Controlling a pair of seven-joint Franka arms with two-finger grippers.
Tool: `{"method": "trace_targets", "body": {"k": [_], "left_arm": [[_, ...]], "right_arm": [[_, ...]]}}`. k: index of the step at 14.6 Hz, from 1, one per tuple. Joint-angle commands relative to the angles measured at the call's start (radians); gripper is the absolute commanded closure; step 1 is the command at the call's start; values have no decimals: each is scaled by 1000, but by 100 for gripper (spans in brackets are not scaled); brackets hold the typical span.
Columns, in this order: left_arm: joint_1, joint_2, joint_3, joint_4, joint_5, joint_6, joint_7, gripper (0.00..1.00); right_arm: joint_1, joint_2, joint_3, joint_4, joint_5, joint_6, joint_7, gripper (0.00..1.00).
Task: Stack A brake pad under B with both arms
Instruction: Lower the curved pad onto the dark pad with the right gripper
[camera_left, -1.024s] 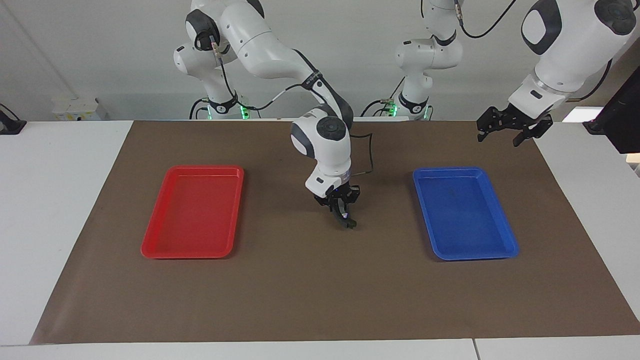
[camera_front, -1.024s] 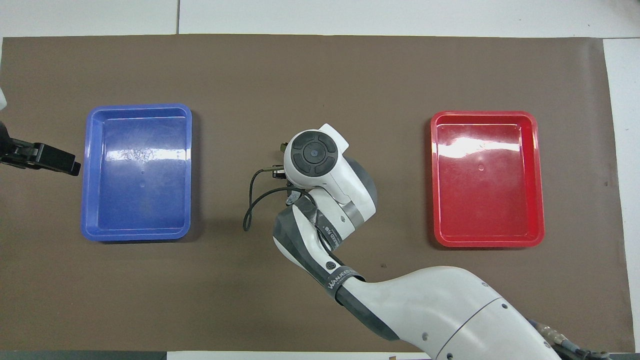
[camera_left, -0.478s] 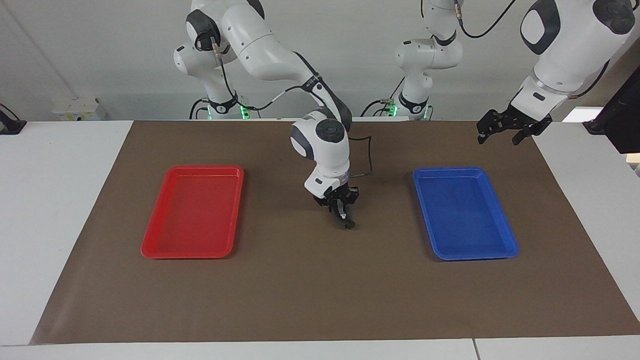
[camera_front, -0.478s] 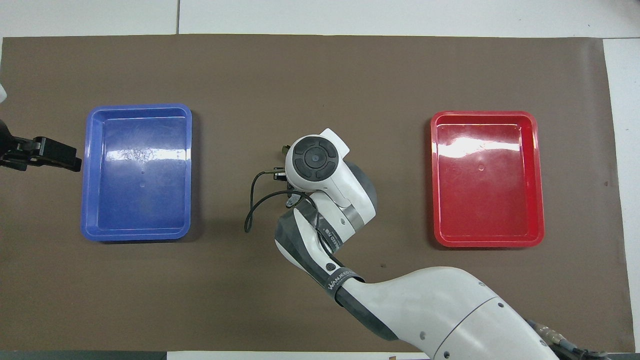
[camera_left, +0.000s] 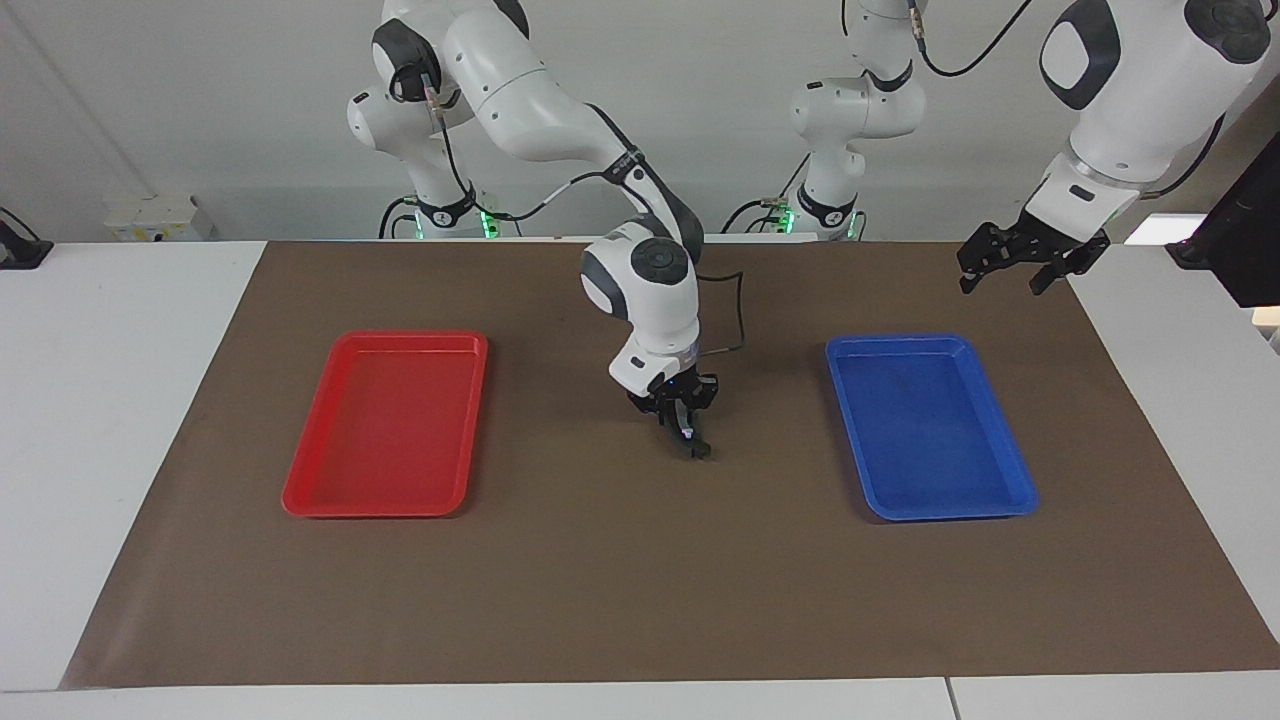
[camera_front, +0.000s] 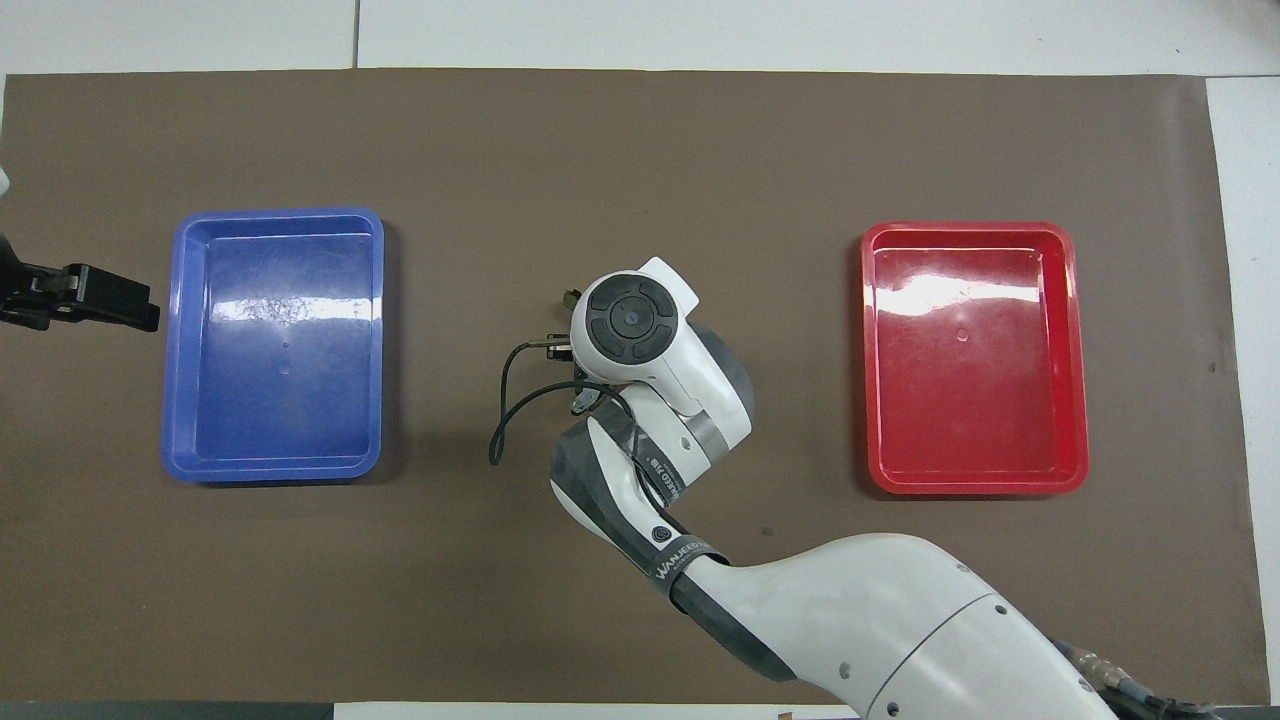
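1. The jaws of the right arm (camera_left: 640, 290) are partly open, pointing down at the middle of the brown mat (camera_left: 600, 580), between the two trays.
2. A small dark shape (camera_left: 698, 450) is seen at the tips of these jaws, low at the mat. It cannot be told whether it is the pad, B or part of the jaws.
3. In the overhead view that spot is covered by the wrist of the right arm (camera_front: 640, 335), so where the pad and B are cannot be told.
4. The jaws of the left arm (camera_left: 1130, 90) are spread apart and nothing is held in them. They are kept in the air over the mat's edge at that arm's end of the tabletop (camera_left: 120, 400), beside the blue tray (camera_left: 900, 340).
5. The red tray (camera_left: 410, 336) is laid toward the right arm's end. The blue tray is laid toward the left arm's end, level with it.
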Motion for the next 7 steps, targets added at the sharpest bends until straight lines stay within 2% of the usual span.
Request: {"method": "trace_targets", "body": {"k": [1,2,5,6,7], "left_arm": [[-8,-27,1,-37,24,28,-14,2],[-8,-28,1,-39,25,30,-14,2],[-8,-28,1,-39,25,31,-14,2],[-8,-28,0,-39,24,33,-16,2],[-8,-28,0,-39,24,34,-17,2]], "right_arm": [[2,-9,1,-17,-2,37,24,90],[2,-9,1,-24,-2,44,24,87],[2,-9,1,-27,-2,48,24,51],[2,-9,1,-27,-2,48,25,28],[2,-11,1,-27,-2,44,25,0]]}}
